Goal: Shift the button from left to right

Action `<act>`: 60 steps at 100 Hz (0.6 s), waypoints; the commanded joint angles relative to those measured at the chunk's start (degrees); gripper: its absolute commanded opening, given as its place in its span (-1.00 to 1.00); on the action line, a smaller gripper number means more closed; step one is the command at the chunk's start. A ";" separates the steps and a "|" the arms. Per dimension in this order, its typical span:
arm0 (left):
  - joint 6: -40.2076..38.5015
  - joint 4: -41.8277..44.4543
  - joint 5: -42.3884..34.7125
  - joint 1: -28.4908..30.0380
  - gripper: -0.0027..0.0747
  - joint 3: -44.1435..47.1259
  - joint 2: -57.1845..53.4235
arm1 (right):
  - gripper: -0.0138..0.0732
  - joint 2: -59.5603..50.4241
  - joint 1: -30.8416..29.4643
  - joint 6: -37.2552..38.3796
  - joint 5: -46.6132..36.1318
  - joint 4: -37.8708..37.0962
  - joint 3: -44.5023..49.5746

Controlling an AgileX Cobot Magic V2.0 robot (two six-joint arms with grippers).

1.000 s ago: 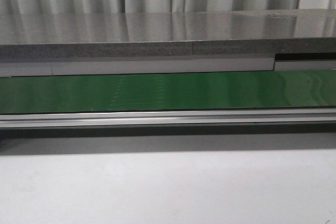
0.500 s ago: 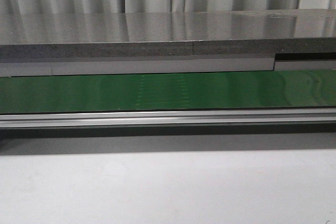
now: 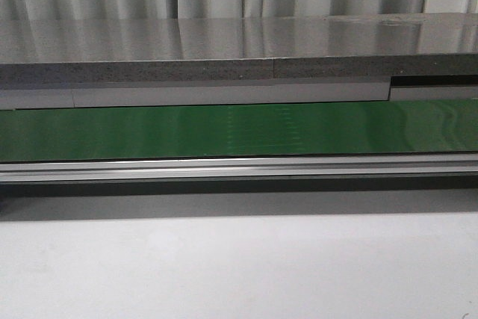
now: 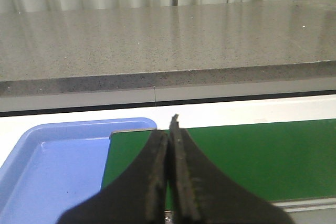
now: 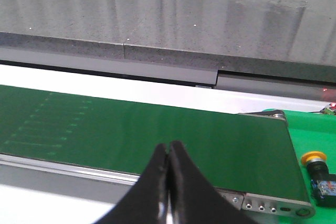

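— Both jaws were pressed shut with nothing in them. Our left gripper [image 4: 169, 129] and our right gripper [image 5: 169, 148] hung over the green belt [image 5: 157, 129], right?

— Yes. We saw the button [image 5: 316, 170] only from the right wrist, sitting past the belt's end on a bright green mat [image 5: 315, 135], apart from the right gripper.

— How would it feel?

— Hard and light, we guessed. Its round yellow cap [image 5: 312, 157] looked slippery, so we thought the blocky black body was the better place to pinch.

— And the blue tray [image 4: 58, 166]?

— It sat beside the belt, to the left of our left gripper.

The button [image 5: 316, 169] sits just past the conveyor belt's [image 3: 239, 131] right end; a tray [image 4: 52, 166] adjoins its left end.
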 commanded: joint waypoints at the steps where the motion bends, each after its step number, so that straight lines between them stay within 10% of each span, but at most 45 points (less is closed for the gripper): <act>1: -0.18 -0.63 -4.18 -0.42 -0.98 -1.63 0.21 | -0.84 -2.04 0.01 5.13 -6.51 -4.23 0.46; 60: -0.18 -0.63 -4.18 -0.42 -0.98 -1.63 0.21 | -0.84 -21.20 -0.06 10.32 -10.71 -8.27 16.55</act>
